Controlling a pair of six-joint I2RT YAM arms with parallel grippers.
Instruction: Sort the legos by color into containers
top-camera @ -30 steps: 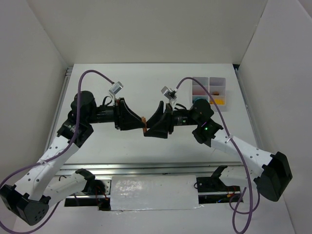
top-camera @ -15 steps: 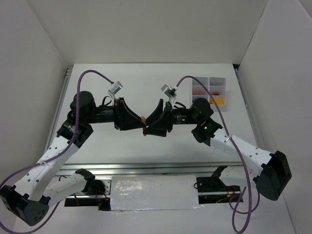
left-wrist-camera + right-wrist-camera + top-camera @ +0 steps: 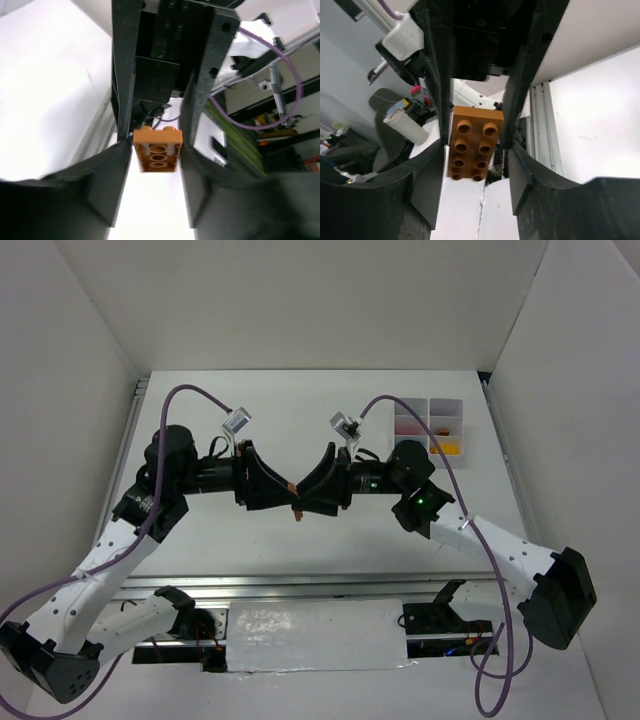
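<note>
An orange brick (image 3: 156, 149) hangs in the air above the middle of the table (image 3: 300, 410), right where the two arms meet tip to tip. The left fingers (image 3: 107, 185) and the right fingers (image 3: 427, 185) each stand slightly apart, flanking its sides. I cannot tell which pair actually clamps it. The tray (image 3: 428, 400) sits well apart at the far right. The right arm (image 3: 415, 475) covers its near left cell, and orange pieces (image 3: 447, 448) lie in a right-hand cell.
</note>
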